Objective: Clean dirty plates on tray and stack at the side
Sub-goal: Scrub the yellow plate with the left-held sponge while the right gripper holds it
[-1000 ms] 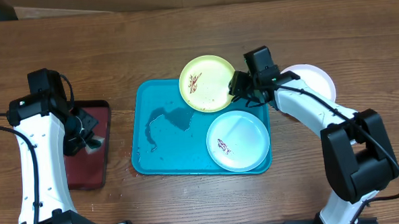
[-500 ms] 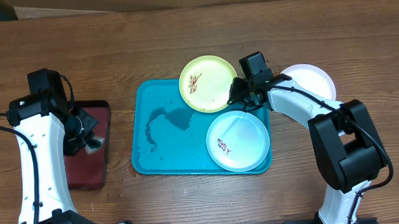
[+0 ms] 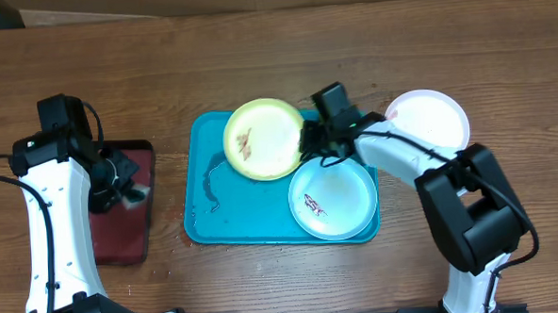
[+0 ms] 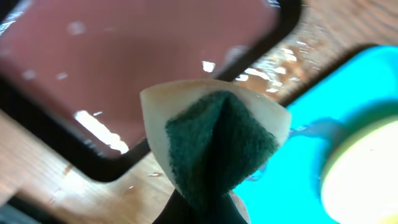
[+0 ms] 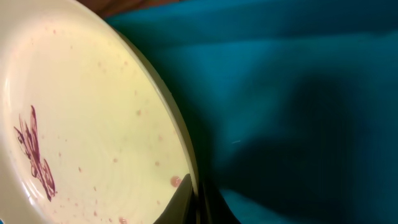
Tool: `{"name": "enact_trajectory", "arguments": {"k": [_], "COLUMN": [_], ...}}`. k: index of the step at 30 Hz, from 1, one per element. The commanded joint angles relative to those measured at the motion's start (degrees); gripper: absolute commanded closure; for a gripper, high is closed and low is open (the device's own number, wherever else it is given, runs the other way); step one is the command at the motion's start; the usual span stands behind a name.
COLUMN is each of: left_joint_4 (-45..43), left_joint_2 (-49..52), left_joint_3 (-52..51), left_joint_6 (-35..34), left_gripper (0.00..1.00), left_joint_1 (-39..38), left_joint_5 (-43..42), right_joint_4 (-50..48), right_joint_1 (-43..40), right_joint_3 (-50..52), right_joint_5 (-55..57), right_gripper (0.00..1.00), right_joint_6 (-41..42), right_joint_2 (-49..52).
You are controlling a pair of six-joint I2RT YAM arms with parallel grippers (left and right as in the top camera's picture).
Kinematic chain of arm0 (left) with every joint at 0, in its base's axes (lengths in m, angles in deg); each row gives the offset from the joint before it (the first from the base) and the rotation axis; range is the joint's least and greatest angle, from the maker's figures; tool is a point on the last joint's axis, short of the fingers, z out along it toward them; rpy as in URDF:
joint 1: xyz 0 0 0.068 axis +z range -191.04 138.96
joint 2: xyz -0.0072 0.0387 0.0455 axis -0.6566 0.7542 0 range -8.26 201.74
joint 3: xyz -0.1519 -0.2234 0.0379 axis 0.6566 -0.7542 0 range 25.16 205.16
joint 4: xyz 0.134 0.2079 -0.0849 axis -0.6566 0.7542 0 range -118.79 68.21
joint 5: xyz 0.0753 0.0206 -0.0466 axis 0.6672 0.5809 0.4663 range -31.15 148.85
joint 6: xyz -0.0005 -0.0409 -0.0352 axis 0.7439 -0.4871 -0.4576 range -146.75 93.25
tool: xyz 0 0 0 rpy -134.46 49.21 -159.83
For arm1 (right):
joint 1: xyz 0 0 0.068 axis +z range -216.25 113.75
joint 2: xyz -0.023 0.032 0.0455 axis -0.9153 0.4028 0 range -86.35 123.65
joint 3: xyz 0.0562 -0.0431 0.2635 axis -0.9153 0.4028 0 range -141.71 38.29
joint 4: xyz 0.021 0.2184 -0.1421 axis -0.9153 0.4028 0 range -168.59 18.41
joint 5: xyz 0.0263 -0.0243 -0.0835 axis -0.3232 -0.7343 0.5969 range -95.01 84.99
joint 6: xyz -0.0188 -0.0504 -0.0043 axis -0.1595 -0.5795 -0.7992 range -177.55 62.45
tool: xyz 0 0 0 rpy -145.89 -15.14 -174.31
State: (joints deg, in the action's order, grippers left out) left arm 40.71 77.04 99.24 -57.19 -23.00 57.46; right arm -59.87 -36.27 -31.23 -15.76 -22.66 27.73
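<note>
Overhead first. Shows the right gripper [image 3: 308,139] pinched shut on the right rim of the yellow-green plate [image 3: 259,138], where a second ago it stood apart-jawed at that same rim. Has drawn the plate left and down since then: formerly overhanging the far edge of the teal tray [image 3: 202,221], now mostly over the tray's upper middle, above the puddle of water [image 3: 225,173]. Lifted clear or sliding, cannot tell. Puts the plate's lower right edge just beside the pale mint plate [image 3: 342,187]; touching or not, cannot tell. Leaves the mint plate in the tray's near right corner, its reddish smear [image 3: 311,205] unwiped, and the white plate [image 3: 430,117] off the tray on the wooden table [image 3: 256,54] to the right, a faint pink smear visible at its left edge. Finds the left gripper [image 3: 127,185] over the dark red tray [image 3: 122,229], in the same spot as before.

Left wrist next. Shows the jaws clamped on a folded sponge [image 4: 214,140], green scouring face inward, pale outside, hanging above the dark red tray's black rim, with teal tray and a slice of yellow-green plate at right.

Right wrist last. Shows dark fingertips [image 5: 205,208] nipped narrow on the plate's rim, a purple-red scribble [image 5: 34,152] on its face, small specks around, teal beneath.

Reads as: plate secured and brought toward the sponge arm; scrubbing not begun; two plates left to clean and stack by the white one.
</note>
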Motion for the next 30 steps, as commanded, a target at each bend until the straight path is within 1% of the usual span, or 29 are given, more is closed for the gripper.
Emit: {"name": "enact_trajectory", "arguments": {"k": [1,6,10,16,23,26,28,30], "left_joint_4": [-1.5,-4.2,-5.6,-9.1,-9.9,-10.2,-10.2,-10.4], "left_joint_2": [-0.2,-0.2,-0.2,-0.2,0.0,0.7,1.5,2.5], "left_joint_3": [-1.6,-4.6,-6.0,-6.0,-6.1,-6.1,-6.1,-6.1], "left_joint_6": [6.5,7.8,8.0,10.2,10.5,8.2,4.2,1.4], "left_gripper": [0.96,0.96,0.96,0.96,0.96,0.96,0.96,0.96], "left_joint_1": [-0.8,-3.7,-7.3,-11.8,-18.7,-21.8,-23.3,-24.4], "left_joint_5": [-7.6,-9.1,-9.0,-9.2,-9.2,-7.8,-5.6,-5.1], "right_joint_4": [-1.7,-3.0,-0.5,3.1,3.5,3.7,4.3,5.0], "right_joint_1": [3.6,7.9,10.6,10.9,10.9,10.9,10.9,10.9], "right_joint_3": [0.3,0.3,0.3,0.3,0.2,0.2,0.2,0.2], "right_joint_5": [-1.3,0.8,6.1,6.1,3.1,2.0,2.1,2.1], "right_gripper": [0.96,0.96,0.94,0.91,0.89,0.89,0.89,0.89], "right_joint_6": [0.1,1.0,1.2,1.2,1.2,1.2,3.2,5.5], "right_joint_2": [0.6,0.6,0.6,0.6,0.6,0.6,0.6,0.6]}}
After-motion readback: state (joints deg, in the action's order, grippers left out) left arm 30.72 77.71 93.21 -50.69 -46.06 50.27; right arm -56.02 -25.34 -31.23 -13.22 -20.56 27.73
